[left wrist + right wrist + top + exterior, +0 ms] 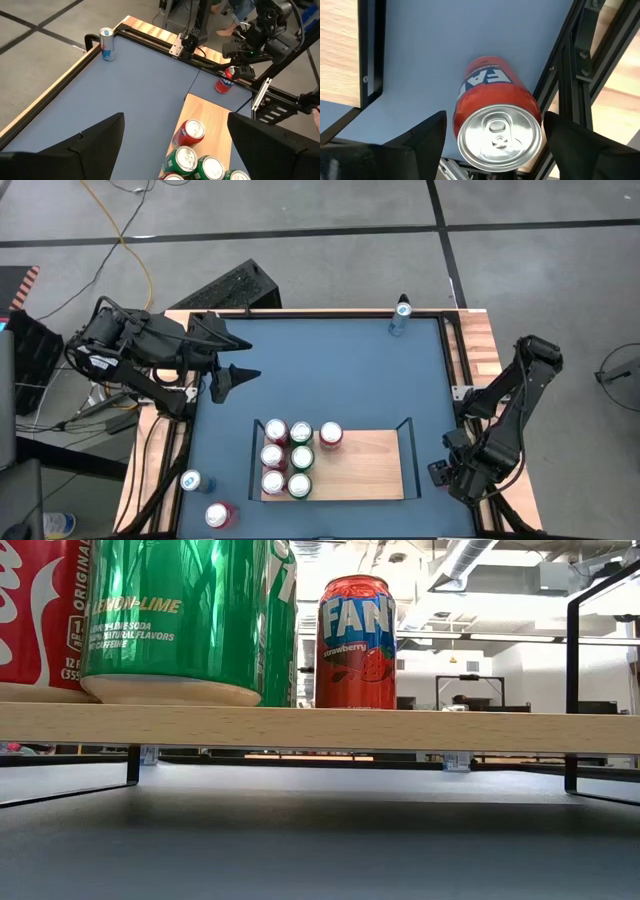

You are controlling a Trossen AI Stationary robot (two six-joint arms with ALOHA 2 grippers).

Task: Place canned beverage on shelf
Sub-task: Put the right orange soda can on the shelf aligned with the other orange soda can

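Wooden shelf [370, 465] holds seven cans [288, 456]; four stand elsewhere.

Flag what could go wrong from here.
The right gripper is open above a red can that stands close to the table's black edge rail; a finger could catch the rail. On the shelf, cans crowd one end, so a careless placement could knock them.
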